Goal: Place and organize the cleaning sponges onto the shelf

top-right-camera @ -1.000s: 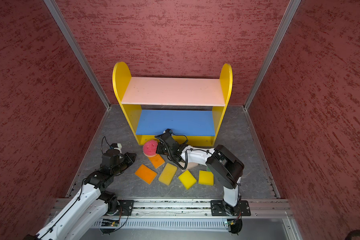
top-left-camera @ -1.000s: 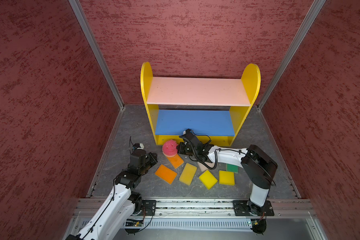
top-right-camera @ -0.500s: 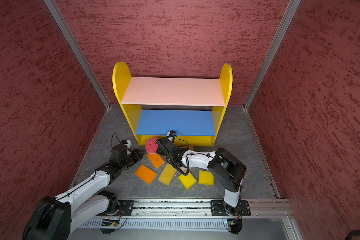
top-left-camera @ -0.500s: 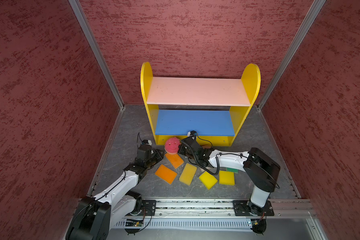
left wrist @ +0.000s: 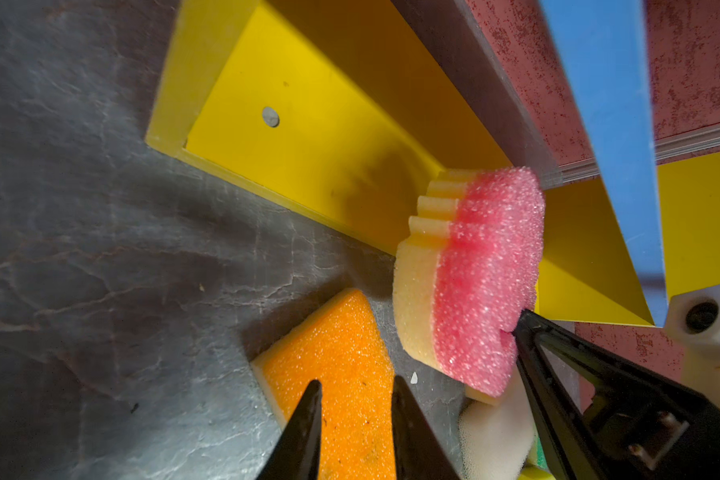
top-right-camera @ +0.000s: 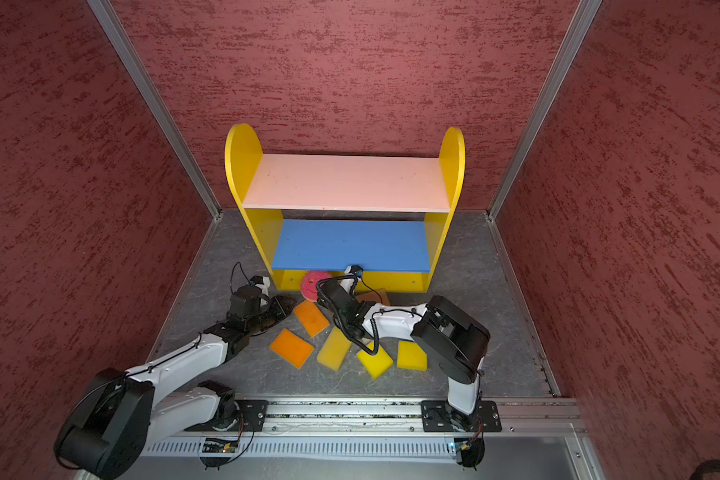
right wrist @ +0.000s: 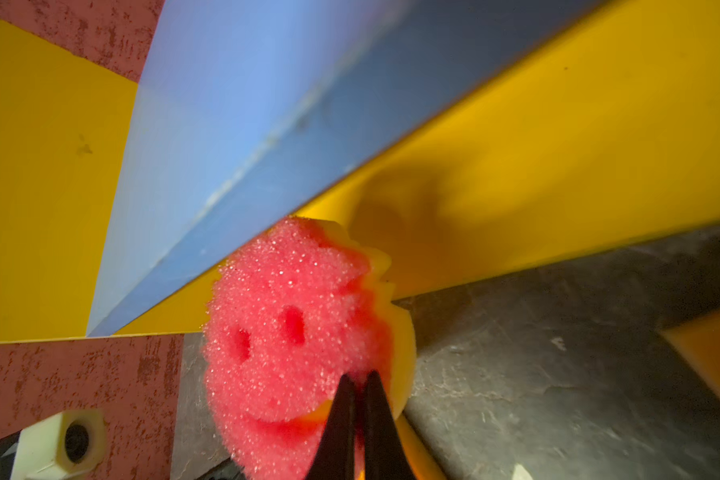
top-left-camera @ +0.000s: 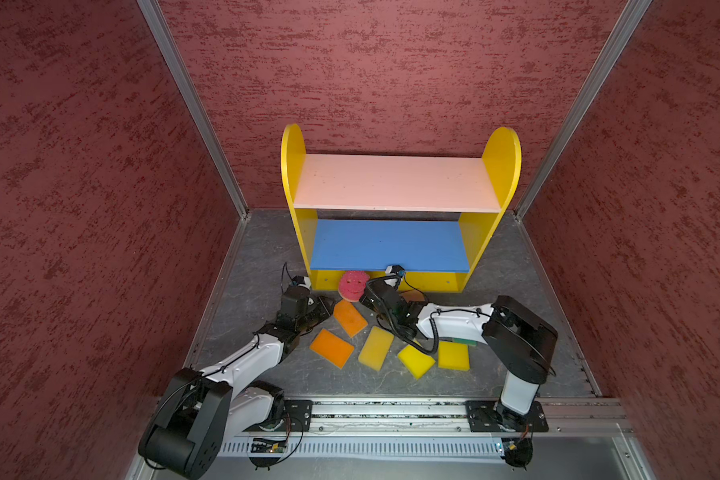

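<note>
Floor (top-left-camera: pixel 267 249), nearest the rail: 3 yellow sponges (top-left-camera: pixel 416 360) and 2 orange sponges (top-left-camera: pixel 332 348) lie flat. A green sliver (top-left-camera: pixel 468 343) shows under the right arm. None is on the shelf.

Left gripper (left wrist: pixel 356 397): jaws parted a little, nothing between them. The tips are over the farther orange sponge (left wrist: pixel 341 345); I cannot tell whether they touch it.

Right gripper (right wrist: pixel 360 380): clamped almost closed on the lower rim of the round smiley sponge (right wrist: pixel 283 332), by the mouth cut. The sponge hangs on edge, clear of the floor, at the mouth of the bottom compartment of the shelf (top-left-camera: pixel 294 166). It is above the front of the yellow base (left wrist: pixel 308 145), with its top just under the front edge of the blue board (top-left-camera: pixel 387 245). The pink board (top-left-camera: pixel 395 183), farthest up, has no sponge on it.

Handling (judgement): foam, very light, soft and springy. The coarse pink face should give good friction, and there is nothing to break. Jaws nearly meeting suggest the rim is crushed thin, so the sponge may pivot or catch on the blue edge. A deeper bite across the 2 layers would hold steadier. Flat pads: take across the short width, pressing into the foam.
</note>
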You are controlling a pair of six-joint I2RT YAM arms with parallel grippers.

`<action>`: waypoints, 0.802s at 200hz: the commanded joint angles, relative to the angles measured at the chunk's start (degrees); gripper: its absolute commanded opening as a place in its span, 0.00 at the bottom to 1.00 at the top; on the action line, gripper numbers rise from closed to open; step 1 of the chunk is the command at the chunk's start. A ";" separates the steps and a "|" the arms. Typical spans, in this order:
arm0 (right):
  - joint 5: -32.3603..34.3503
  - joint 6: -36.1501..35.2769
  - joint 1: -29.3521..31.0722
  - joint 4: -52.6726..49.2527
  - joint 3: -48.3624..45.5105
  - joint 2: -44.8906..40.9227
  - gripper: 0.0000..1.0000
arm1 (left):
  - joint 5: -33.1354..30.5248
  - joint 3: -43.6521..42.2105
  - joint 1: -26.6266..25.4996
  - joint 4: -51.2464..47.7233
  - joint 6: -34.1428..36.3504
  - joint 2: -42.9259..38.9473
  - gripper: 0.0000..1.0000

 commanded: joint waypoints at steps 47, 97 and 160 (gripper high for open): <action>6.68 7.83 1.47 -0.21 3.11 6.24 0.05 | 1.65 2.02 -1.67 3.60 1.34 3.71 0.33; 9.73 5.29 1.47 1.89 4.52 7.70 0.05 | 0.29 2.03 -3.03 3.55 1.58 4.13 0.33; 9.47 4.76 1.03 4.70 3.35 7.68 0.37 | -0.76 4.20 -5.77 3.80 1.78 8.26 0.32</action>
